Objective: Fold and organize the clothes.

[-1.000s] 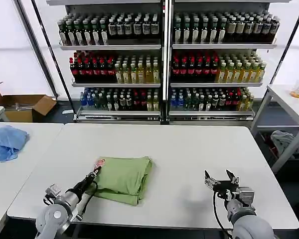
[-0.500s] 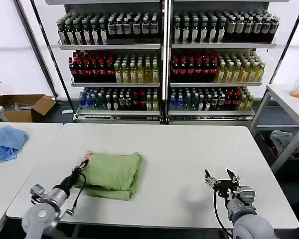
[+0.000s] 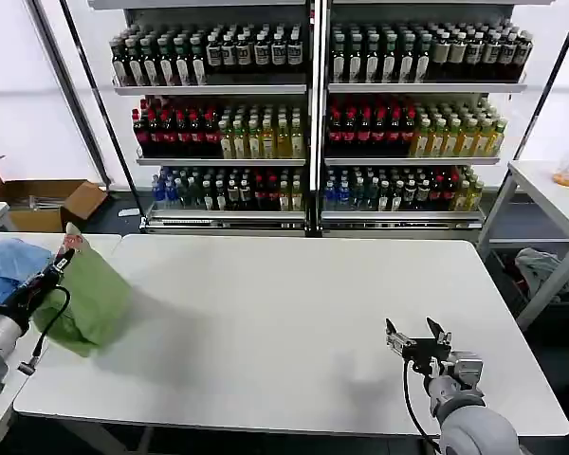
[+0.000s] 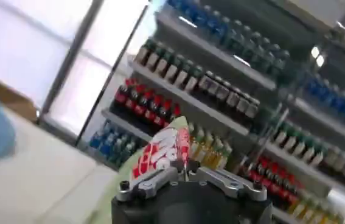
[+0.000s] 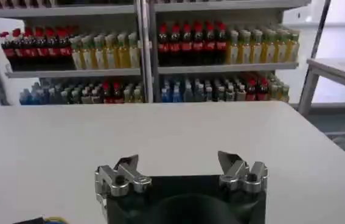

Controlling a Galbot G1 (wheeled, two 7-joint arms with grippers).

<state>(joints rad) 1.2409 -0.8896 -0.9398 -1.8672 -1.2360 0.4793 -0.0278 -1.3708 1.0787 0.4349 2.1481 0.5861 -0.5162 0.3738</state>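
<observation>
1. My left gripper [image 3: 64, 248] is clamped on the folded green T-shirt [image 3: 90, 299], pinching the edge where the red and white print [image 4: 163, 152] shows. My right gripper [image 3: 417, 343] rests low over the near right part of the white table [image 3: 303, 313] with its fingers spread and nothing between them.

2. The T-shirt hangs in the air at the table's far left edge, just beside the gap to the neighbouring table where a blue cloth [image 3: 9, 267] lies. Only its lowest fold seems to touch or nearly touch the tabletop; I cannot tell which.

3. I judge the folding itself done, and this the organizing step: carrying the bundle off to the left to set it down.

4. The bundle's long axis runs steeply, from the pinched printed corner at the top down and slightly right to the rounded fold at the bottom, so it dangles rather than lies flat.

5. The next move calls for lowering it gently so the folds land stacked instead of slumping open, then letting go.
</observation>
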